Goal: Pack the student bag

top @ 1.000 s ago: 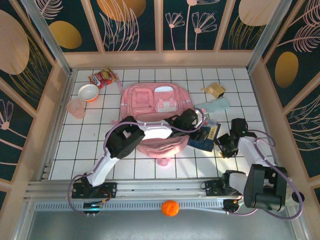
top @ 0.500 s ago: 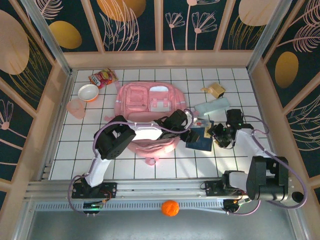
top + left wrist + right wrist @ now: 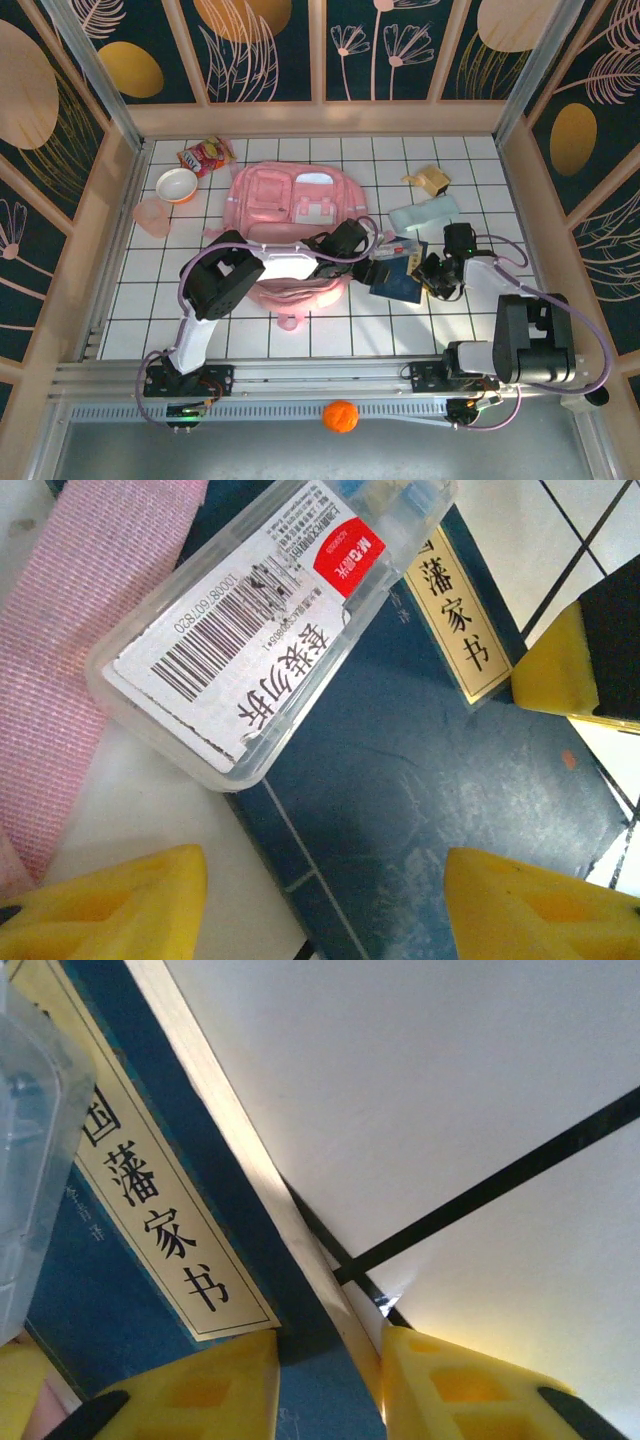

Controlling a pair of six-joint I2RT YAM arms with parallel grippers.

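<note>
student bag (image 3: pixel 275 200) lengthwise near-far, loop (image 3: pixel 290 322) nearest; left fingers (image 3: pixel 105 905) apart; right fingers (image 3: pixel 190 1390) part open at book's edge

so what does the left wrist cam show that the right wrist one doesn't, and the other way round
Left wrist, not right wrist: the student bag's pink strap, the barcode label on the clear plastic case, and the open left gripper above the dark blue book. Right wrist, not left wrist: the book's pale page edge, between the right gripper's fingers. Both: the book, its gold title label, part of the case, and the white gridded table.
</note>
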